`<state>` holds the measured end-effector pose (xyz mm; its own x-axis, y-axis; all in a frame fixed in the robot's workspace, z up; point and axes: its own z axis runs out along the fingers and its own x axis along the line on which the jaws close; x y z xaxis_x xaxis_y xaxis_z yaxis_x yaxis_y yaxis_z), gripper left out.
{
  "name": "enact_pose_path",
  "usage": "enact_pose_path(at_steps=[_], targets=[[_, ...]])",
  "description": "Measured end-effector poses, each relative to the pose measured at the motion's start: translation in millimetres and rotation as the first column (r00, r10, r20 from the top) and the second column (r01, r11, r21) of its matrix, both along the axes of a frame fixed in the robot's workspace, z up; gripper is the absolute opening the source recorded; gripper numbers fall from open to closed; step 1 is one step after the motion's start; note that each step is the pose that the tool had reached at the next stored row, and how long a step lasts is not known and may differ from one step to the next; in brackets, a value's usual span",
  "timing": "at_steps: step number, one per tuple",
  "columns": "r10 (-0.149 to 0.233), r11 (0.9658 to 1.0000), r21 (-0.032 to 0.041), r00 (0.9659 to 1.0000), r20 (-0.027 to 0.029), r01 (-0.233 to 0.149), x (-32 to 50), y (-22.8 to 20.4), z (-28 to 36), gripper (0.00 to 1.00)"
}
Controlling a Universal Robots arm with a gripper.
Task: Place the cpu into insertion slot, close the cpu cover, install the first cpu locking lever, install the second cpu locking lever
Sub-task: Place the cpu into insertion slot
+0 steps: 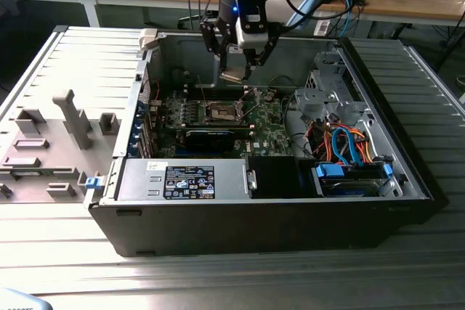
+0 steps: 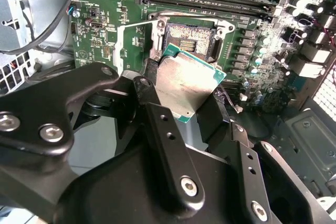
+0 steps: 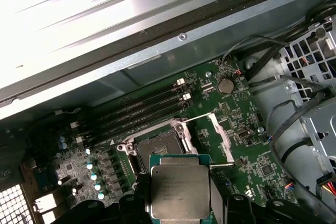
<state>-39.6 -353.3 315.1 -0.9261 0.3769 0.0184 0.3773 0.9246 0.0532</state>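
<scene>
My gripper (image 1: 236, 70) is shut on the cpu (image 1: 234, 75), a flat square chip with a dull silver top and a green rim. It hangs tilted above the motherboard inside the open computer case. In both wrist views the cpu (image 2: 186, 85) (image 3: 180, 187) sits between the black fingers (image 2: 163, 129), just short of the bare insertion slot (image 2: 190, 38) (image 3: 157, 148). The slot (image 1: 221, 112) lies below and slightly nearer in the exterior view. The cpu cover (image 3: 220, 135) stands swung open beside the slot, its silvery frame (image 2: 119, 51) raised. A thin locking lever (image 3: 195, 118) stands up near it.
Memory slots (image 3: 142, 109) run alongside the slot. A metal drive cage (image 1: 323, 92) with blue and orange cables (image 1: 345, 143) is on the exterior view's right. The power supply (image 1: 185, 179) fills the case's front. A grey fixture (image 1: 51, 136) lies outside, on the exterior view's left.
</scene>
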Motion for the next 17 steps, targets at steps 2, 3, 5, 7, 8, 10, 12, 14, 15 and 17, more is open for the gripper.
enact_pose_path(at_steps=[2,3,5,7,8,10,12,14,15,17], targets=[[-0.005,1.0000,0.0000,1.0000,0.0000,0.005,0.0,0.0,-0.2,0.54],[-0.007,1.0000,0.0000,1.0000,0.0000,0.007,0.0,0.0,-0.2,0.54],[-0.011,0.9999,0.0000,0.9999,0.0000,0.011,0.0,0.0,-0.4,0.54],[-0.015,0.9999,0.0000,0.9999,0.0000,0.015,0.0,0.0,-0.5,0.54],[-0.017,0.9999,0.0000,0.9999,0.0000,0.017,0.0,0.0,-0.6,0.54],[-0.022,0.9998,0.0000,0.9998,0.0000,0.022,0.0,0.0,-0.7,0.54],[-0.027,0.9996,0.0000,0.9996,0.0000,0.027,0.0,0.0,-0.9,0.54],[-0.032,0.9995,0.0000,0.9995,0.0000,0.032,0.0,0.0,-1.1,0.54],[-0.035,0.9994,0.0000,0.9994,0.0000,0.035,0.0,0.0,-1.2,0.54],[-0.039,0.9993,0.0000,0.9993,0.0000,0.039,0.0,0.0,-1.3,0.54]])
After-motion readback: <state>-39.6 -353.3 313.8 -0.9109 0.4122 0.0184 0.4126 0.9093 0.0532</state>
